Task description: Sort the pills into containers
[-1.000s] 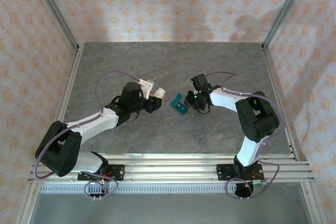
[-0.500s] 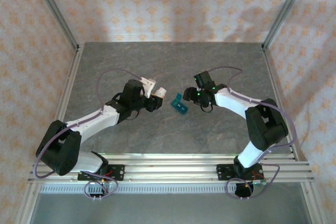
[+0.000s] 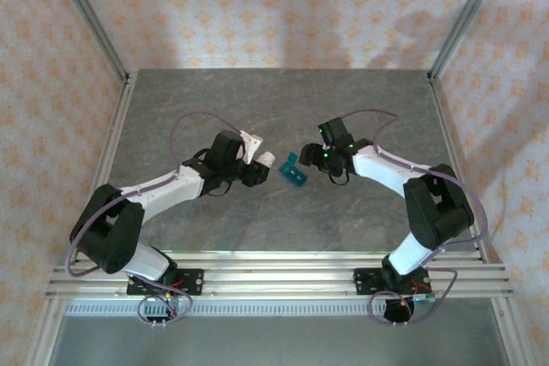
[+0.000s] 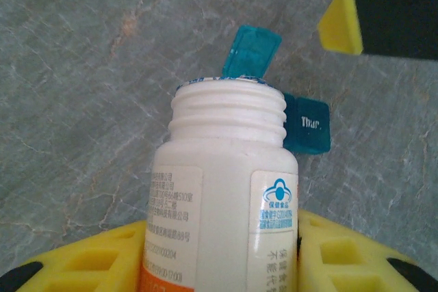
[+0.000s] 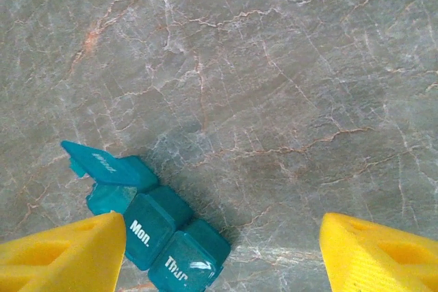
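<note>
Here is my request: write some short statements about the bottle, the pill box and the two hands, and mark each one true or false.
1. The left hand holds the white bottle. True.
2. The bottle has its cap on. False: its threaded neck is bare, with no cap.
3. All three compartments of the teal pill box are shut. False: one end lid stands open.
4. The right hand is open and holds nothing. True.
5. The pill box is held up in the air. False: it lies on the table.

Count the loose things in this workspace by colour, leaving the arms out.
Teal: 1, the pill box
White: 1, the bottle, cap off
Total: 2
</note>
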{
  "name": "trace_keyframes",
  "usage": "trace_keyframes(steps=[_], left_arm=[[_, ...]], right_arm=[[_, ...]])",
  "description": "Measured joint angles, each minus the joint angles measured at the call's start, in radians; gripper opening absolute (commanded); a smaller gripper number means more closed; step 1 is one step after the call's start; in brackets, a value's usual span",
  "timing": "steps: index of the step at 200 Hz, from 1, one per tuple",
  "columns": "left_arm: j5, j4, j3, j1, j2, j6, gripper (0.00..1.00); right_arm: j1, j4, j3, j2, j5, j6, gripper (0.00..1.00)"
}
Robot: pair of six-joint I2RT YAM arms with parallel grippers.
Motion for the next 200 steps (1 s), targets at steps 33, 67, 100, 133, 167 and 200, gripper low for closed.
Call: trace_keyframes(steps=[33,67,100,133,167,200], left_arm=[[0.0,-0.026,0.039,-0.006,0.048,0.005,0.0],[0.0,-0.056,0.087,-0.008,0.103,0.023,0.0],[0.002,-0.09,0.131,-0.025,0.15,0.035,0.0],[0.004,-0.141,0.177,-0.033,0.171,0.056,0.0],[0.005,-0.21,0.232,-0.036,0.196,0.087,0.0],[0.005,-0.284,0.282,-0.046,0.223,0.117,0.0]], right_arm=[[0.0,0.0,-0.001,-0.01,0.0,-0.025,0.75],[0.0,-0.001,-0.018,-0.016,0.0,-0.056,0.75],[0.0,-0.004,-0.022,-0.016,-0.002,-0.075,0.74],[0.0,-0.004,-0.023,-0.013,-0.007,-0.082,0.74],[0.0,-0.004,-0.024,0.0,-0.011,-0.083,0.73],[0.0,-0.004,-0.035,0.008,-0.012,-0.086,0.73]])
